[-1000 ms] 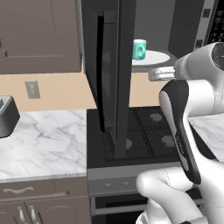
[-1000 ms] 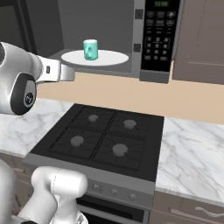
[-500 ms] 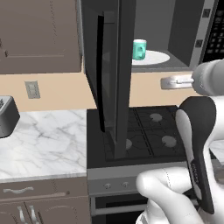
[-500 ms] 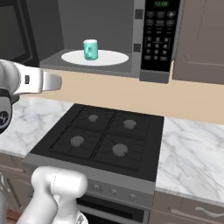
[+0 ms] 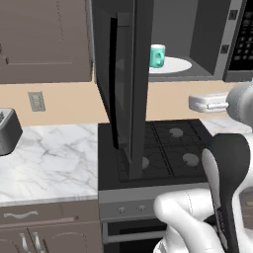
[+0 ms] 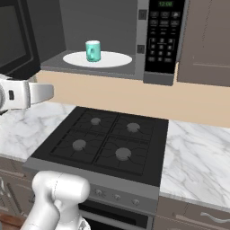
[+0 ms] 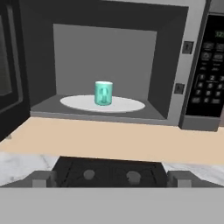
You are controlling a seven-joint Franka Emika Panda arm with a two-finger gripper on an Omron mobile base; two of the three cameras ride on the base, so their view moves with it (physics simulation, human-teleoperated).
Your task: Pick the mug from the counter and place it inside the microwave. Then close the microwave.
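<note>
The teal-green mug stands upright on the white turntable plate inside the microwave. Nothing touches it. The microwave's dark glass door hangs wide open to the left. My gripper is open and empty. It hovers in front of the microwave, below its opening and above the stovetop, well back from the mug. The marble counter lies on both sides of the stove.
A black gas stovetop sits directly under the microwave. The open door juts out over the stove's left part. A dark toaster stands at the far left of the counter below brown wall cabinets.
My hand has drawn back from the microwave opening and sunk lower, its jaws still wide. The mug has stayed on the plate and the door has not moved.
</note>
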